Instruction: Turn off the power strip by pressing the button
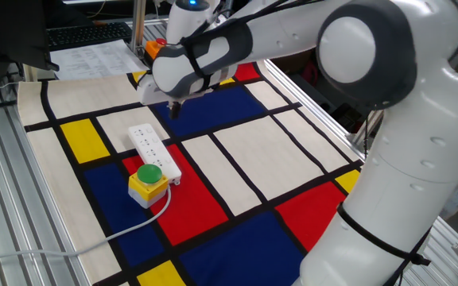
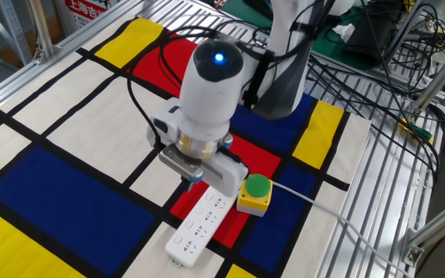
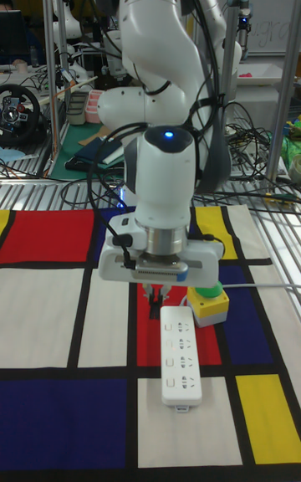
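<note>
Tall fixed view puts the gripper (image 3: pixel 155 302) low at centre frame, well above the mat beside the power strip's (image 3: pixel 181 353) middle, near the green dome button (image 3: pixel 208 292); finger gap I cannot tell

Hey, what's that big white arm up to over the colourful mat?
The arm is holding its tool high up beside the middle of a white power strip lying on the mat, right beside a yellow box with a green dome button. It seems to be lining up over the strip; no contact is visible.
</note>
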